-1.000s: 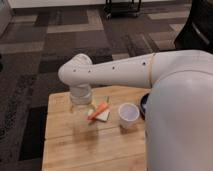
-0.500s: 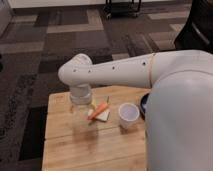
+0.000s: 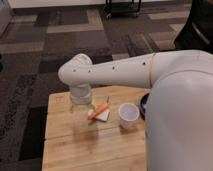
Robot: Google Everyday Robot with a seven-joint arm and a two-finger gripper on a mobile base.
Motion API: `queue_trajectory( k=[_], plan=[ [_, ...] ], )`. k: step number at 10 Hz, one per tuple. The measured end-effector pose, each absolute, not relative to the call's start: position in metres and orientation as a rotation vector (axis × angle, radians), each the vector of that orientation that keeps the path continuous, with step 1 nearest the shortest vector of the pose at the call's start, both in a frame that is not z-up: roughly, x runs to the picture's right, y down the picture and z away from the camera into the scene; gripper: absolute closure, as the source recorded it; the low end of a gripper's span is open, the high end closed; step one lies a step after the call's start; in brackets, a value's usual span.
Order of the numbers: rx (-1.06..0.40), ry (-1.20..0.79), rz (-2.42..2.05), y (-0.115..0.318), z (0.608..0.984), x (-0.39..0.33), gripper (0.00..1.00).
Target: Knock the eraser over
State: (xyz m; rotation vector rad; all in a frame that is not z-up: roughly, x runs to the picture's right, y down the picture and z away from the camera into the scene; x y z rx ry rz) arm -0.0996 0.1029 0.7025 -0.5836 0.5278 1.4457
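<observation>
The claw (image 3: 82, 106) hangs high over the worktop (image 3: 65, 145), at nine o'clock from the pad (image 3: 101, 115) — open or shut, I cannot tell. The eraser I can't spot — perhaps under the arm (image 3: 115, 72). Approach step, I'd judge; next comes a sideways nudge.

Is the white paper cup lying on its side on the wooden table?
No, the white paper cup stands upright, right of the pincer hanging above the wooden table.
</observation>
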Motion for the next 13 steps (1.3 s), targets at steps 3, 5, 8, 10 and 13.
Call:
queue_trajectory(
  k=[3, 5, 8, 10, 13],
  plan=[
    [-0.539, 0.551, 1.491, 0.117, 0.693, -0.072, 0.35],
    [-0.514, 0.566, 1.532, 0.129, 0.683, -0.048, 0.35],
    [-0.528, 0.555, 1.659, 0.152, 0.673, 0.002, 0.35],
    [-0.527, 0.561, 1.732, 0.161, 0.67, 0.035, 0.35],
    [-0.527, 0.56, 1.75, 0.163, 0.669, 0.042, 0.35]
  ],
)
